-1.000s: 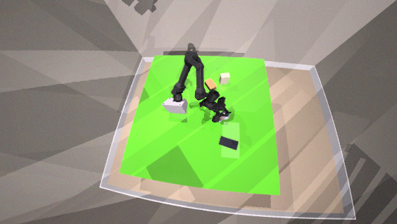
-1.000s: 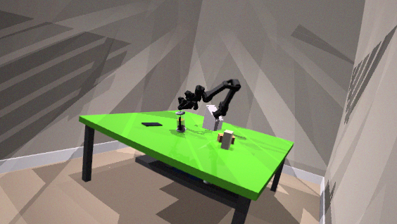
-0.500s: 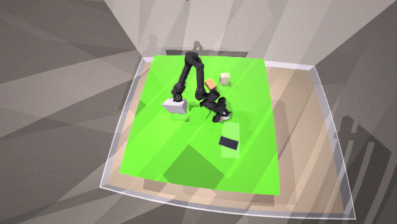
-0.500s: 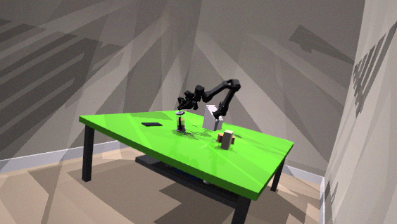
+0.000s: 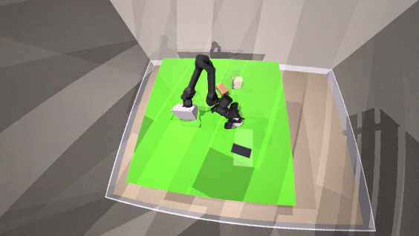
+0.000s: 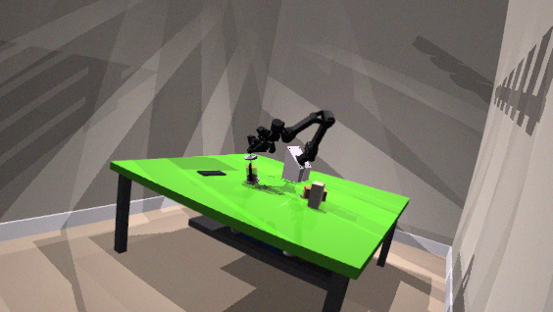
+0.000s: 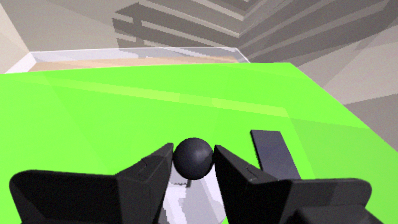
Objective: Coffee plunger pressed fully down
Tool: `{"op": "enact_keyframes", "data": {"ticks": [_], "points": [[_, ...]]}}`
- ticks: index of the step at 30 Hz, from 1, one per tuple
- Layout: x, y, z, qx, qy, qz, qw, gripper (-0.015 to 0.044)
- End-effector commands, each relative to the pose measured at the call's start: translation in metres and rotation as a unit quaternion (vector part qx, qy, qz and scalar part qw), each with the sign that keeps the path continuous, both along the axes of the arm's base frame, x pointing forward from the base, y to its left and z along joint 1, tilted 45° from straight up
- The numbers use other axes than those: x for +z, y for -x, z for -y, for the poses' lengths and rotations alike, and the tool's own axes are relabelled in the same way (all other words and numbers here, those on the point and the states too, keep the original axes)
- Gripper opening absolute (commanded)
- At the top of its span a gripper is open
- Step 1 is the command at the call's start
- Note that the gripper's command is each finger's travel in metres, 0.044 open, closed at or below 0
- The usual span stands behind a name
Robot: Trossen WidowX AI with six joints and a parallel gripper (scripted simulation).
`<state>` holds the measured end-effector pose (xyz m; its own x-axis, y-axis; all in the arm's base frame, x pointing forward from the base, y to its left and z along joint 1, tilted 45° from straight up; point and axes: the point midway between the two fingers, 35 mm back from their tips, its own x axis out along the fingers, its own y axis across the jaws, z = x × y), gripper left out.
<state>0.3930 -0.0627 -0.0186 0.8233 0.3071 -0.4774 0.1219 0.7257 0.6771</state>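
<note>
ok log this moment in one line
gripper: shut on plunger knob | coffee press: upright on green table | release: not yet

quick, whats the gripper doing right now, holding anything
Gripper: shut on the dark round plunger knob of the coffee press.

On the table (image 6: 343, 235) the coffee press (image 6: 252, 173) stands between a flat slab (image 6: 211, 173) and the arm's base block (image 6: 295, 165); two small blocks (image 6: 316, 194) sit near the base.
</note>
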Motion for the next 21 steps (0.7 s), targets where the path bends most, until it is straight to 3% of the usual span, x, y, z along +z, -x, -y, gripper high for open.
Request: {"op": "enact_keyframes", "data": {"ticks": [1,5,17,21], "points": [[0.0,0.0001,0.0,0.0,0.0,0.0,1.0,0.0114],[0.0,0.0001,0.0,0.0,0.0,0.0,1.0,0.0114],[0.0,0.0001,0.0,0.0,0.0,0.0,1.0,0.0429],[0.0013,0.0007,0.0012,0.0,0.0,0.0,1.0,0.044]]}}
